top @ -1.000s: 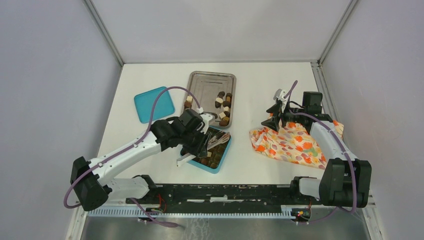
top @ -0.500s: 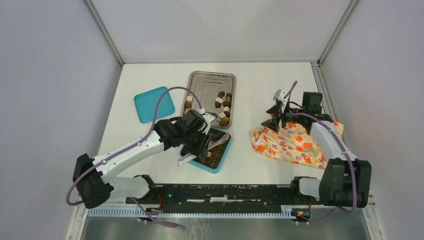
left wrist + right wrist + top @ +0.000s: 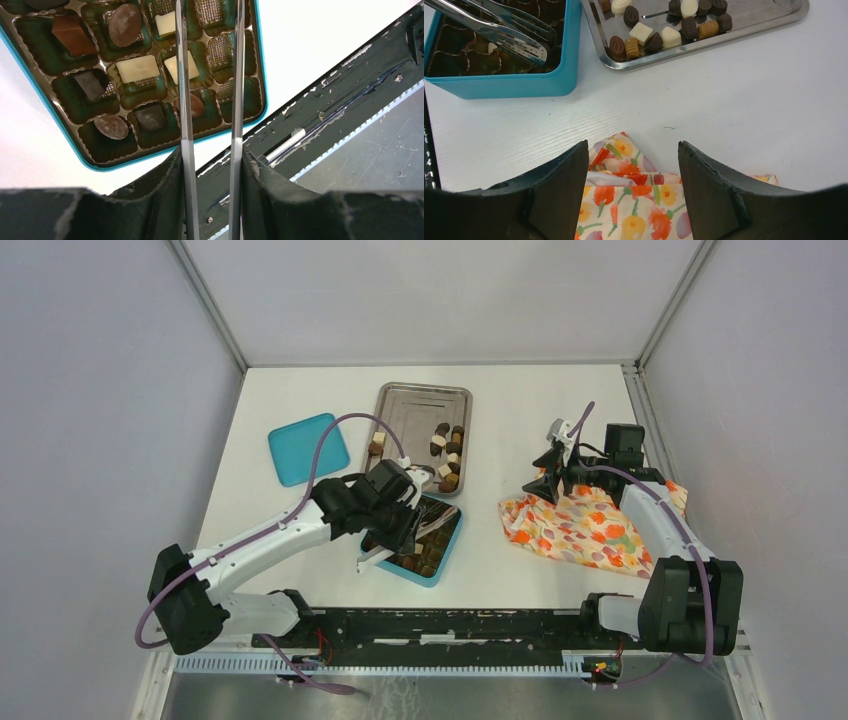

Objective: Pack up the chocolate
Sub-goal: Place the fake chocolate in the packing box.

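Several chocolates (image 3: 447, 452) lie in the steel tray (image 3: 400, 400); they also show in the right wrist view (image 3: 659, 35). More chocolates (image 3: 137, 68) sit in the cups of the teal box (image 3: 60, 130), which lies near the front (image 3: 447, 548). My left gripper (image 3: 395, 525) is shut on steel tongs (image 3: 182, 100), held over the box. In the right wrist view the tongs' tips (image 3: 519, 40) hover above the box's cups and look empty. My right gripper (image 3: 548, 472) is open and empty, over the edge of the orange floral cloth (image 3: 634, 200).
The teal lid (image 3: 300, 448) lies left of the tray. The floral cloth (image 3: 585, 530) is spread at the right. The black rail (image 3: 320, 115) runs along the table's near edge, just in front of the box.
My left arm has shifted slightly right and forward, with the tongs staying over the box. The right arm has not moved.
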You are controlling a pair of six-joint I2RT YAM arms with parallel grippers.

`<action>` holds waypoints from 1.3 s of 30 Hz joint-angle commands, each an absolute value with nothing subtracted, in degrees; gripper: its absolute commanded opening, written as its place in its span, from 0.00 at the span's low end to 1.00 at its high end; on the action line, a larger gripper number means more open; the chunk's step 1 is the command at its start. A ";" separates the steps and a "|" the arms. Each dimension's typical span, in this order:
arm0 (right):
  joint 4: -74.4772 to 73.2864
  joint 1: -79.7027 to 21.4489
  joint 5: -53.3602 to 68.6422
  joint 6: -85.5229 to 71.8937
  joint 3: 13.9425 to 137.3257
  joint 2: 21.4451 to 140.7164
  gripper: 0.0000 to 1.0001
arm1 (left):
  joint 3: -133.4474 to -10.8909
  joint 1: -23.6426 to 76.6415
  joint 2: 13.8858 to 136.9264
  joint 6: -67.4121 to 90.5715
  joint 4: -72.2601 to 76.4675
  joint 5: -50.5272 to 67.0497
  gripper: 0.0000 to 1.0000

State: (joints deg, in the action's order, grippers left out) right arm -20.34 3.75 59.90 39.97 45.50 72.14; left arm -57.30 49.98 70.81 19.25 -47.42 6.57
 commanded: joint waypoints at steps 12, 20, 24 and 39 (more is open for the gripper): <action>-20.31 3.49 60.63 41.13 45.70 71.17 0.72 | -59.04 50.22 70.75 21.24 -45.18 6.57 0.49; -20.33 3.47 60.70 41.18 45.70 71.22 0.72 | -60.72 50.13 68.04 22.30 -43.78 5.60 0.46; -20.41 3.43 60.80 41.22 45.79 71.19 0.72 | -62.39 49.88 66.42 22.68 -42.67 5.67 0.44; -20.61 3.34 60.88 41.31 45.79 70.94 0.72 | -72.31 37.44 78.72 17.74 -38.06 2.20 0.44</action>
State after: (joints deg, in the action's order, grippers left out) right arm -20.69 3.73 59.90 40.38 45.50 72.14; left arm -66.04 40.18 73.47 19.27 -42.13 4.99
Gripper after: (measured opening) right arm 0.716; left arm 0.445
